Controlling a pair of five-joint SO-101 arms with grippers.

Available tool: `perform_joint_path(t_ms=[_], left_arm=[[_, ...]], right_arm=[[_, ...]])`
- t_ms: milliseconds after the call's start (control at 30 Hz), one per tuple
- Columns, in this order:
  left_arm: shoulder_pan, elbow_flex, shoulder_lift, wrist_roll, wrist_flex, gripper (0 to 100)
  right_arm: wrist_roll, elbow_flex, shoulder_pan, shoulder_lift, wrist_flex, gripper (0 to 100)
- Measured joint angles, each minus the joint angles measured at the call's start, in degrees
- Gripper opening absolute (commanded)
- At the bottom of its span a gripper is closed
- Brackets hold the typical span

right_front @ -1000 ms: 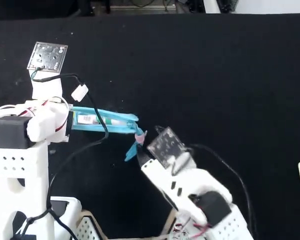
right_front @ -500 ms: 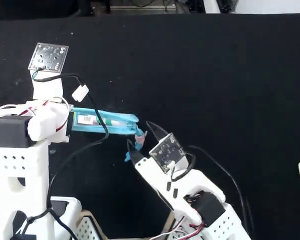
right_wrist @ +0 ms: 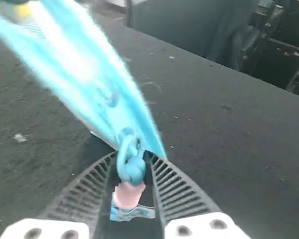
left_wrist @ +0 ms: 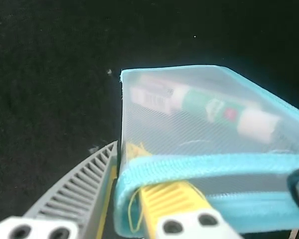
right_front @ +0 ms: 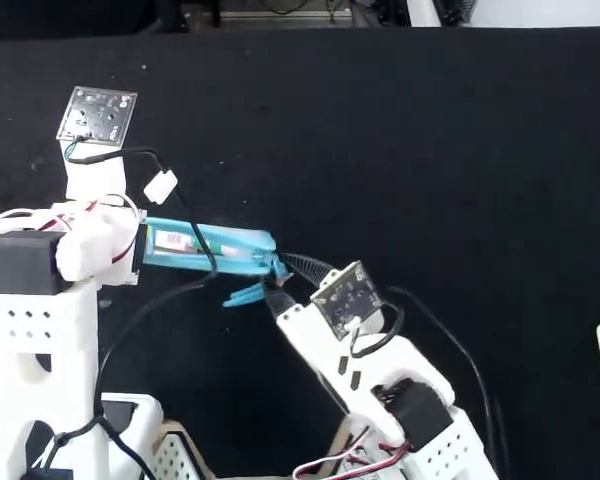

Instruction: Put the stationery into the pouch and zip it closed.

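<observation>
Pouch (right_front: 212,246) hangs just left of centre in the high view, a flat blue mesh sleeve lifted off the black table (right_front: 430,150) and stretched between the two arms. The left gripper (left_wrist: 121,162) is clamped on its near corner, one grey finger and one yellow-taped finger pressing the blue edge band between them. A glue stick (left_wrist: 204,107) lies inside behind the mesh, so the loading looks finished and the step in hand is the zipping. At the pouch's other end the right gripper (right_wrist: 131,160) is pinched on the zip pull (right_wrist: 130,169), a knotted blue cord with a pink bead (right_wrist: 126,194) sitting in the narrow slot between the fingers. How far the zip has run cannot be told from these views. The next move likely calls for a steady draw along the line of the zip while the left arm holds firm as the anchor; a pull off that line could slip the cord out. Compared with a second ago, the right gripper has moved up and left in the high view, from below the pouch tip to right against it, and the cord's loose tail now sticks out leftward instead of dangling.
</observation>
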Motion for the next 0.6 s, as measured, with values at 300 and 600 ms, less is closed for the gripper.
perform_joint_path(t_ms=[300, 600], left_arm=[[0.0, 0.0, 0.0, 0.0, 0.0, 3], [0.0, 0.0, 0.0, 0.0, 0.0, 3]], right_arm=[[0.0, -2.9, 0.4, 0.0, 0.6, 1.5], [0.0, -8.0, 0.4, 0.0, 6.1, 1.5]])
